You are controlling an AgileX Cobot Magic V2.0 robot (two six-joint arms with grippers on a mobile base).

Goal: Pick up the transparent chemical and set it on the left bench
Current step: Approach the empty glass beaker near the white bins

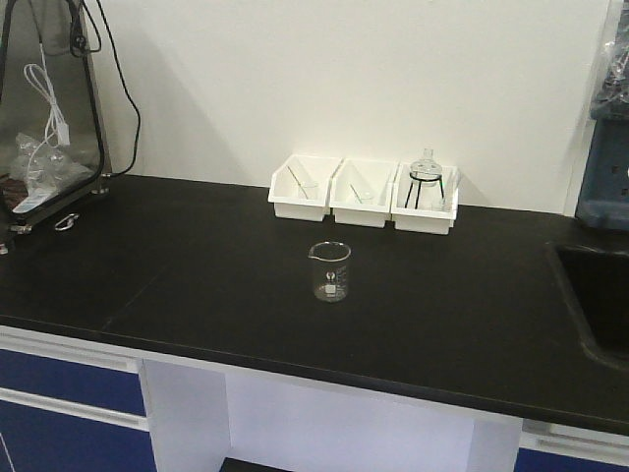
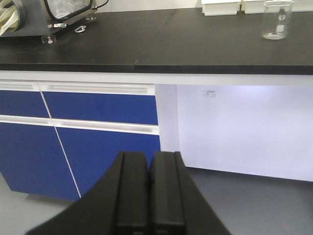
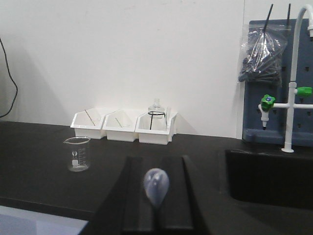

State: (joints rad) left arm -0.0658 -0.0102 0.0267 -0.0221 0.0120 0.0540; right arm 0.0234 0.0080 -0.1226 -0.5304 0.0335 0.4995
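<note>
The transparent chemical is a clear, faintly bluish dropper; its bulb (image 3: 156, 187) stands up between the fingers of my right gripper (image 3: 157, 162), which is shut on its stem, just in front of the left bench's front edge. The left bench (image 1: 197, 256) is a black benchtop with three white bins (image 1: 364, 192) along the white wall; it also shows in the right wrist view (image 3: 39, 181). My left gripper (image 2: 149, 157) is shut and empty, low in front of the bench's blue drawers (image 2: 98, 107). Neither gripper shows in the front view.
A glass beaker (image 1: 330, 270) stands mid-bench, also in the right wrist view (image 3: 77, 153). The right bin holds a flask on a tripod (image 1: 426, 177). A sink (image 1: 600, 295) with a white tap (image 3: 293, 83) lies to the right. A glass-doored box (image 1: 49, 108) stands at the far left.
</note>
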